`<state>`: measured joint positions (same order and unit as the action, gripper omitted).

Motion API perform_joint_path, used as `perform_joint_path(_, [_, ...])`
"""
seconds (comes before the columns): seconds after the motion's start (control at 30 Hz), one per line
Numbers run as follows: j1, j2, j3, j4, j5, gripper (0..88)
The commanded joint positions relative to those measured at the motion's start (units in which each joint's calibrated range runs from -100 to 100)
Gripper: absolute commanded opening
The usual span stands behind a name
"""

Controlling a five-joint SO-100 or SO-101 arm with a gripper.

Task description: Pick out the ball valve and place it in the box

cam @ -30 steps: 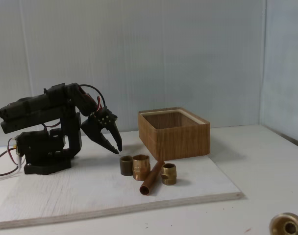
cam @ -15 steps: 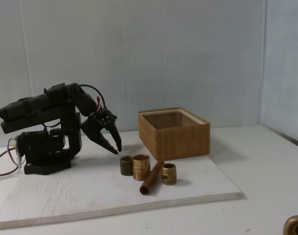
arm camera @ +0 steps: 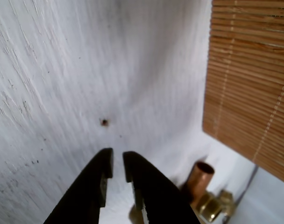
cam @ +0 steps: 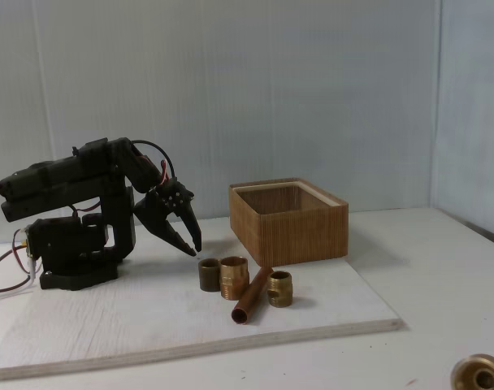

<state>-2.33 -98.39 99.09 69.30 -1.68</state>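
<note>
**Fig. 1. Empty gripper poised beside a row of pipe fittings**

The gripper is shown pointed down over the white board, on a folded arm. In the wrist view the gripper is seen with its fingers drawn almost together; only a thin slit is left between them and nothing is held.

Just beside the tips, to the right in the fixed view, four pieces are laid close together: a dark sleeve, a threaded brass nipple, a copper pipe and a small brass fitting. Behind them the wooden box is set, near but not touching.

None of these pieces can be identified with confidence as the ball valve. A round brass part is cut off by the lower right corner, off the board and well apart from the gripper (it may be the valve, but too little is shown). The inside of the box is hidden by its near wall.

The step in hand is therefore left open. The scene is fitted equally by a valve still to be fetched and by one already dropped into the box. In the former case, a wider opening and a long reach would be called for.
</note>
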Motion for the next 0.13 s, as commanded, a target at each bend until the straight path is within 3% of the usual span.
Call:
perform_joint_path(0.0, [0.27, 0.26, 0.55, 0.39, 0.33, 1.0])
perform_joint_path(0.1, [0.27, 0.26, 0.55, 0.48, 0.33, 1.0])
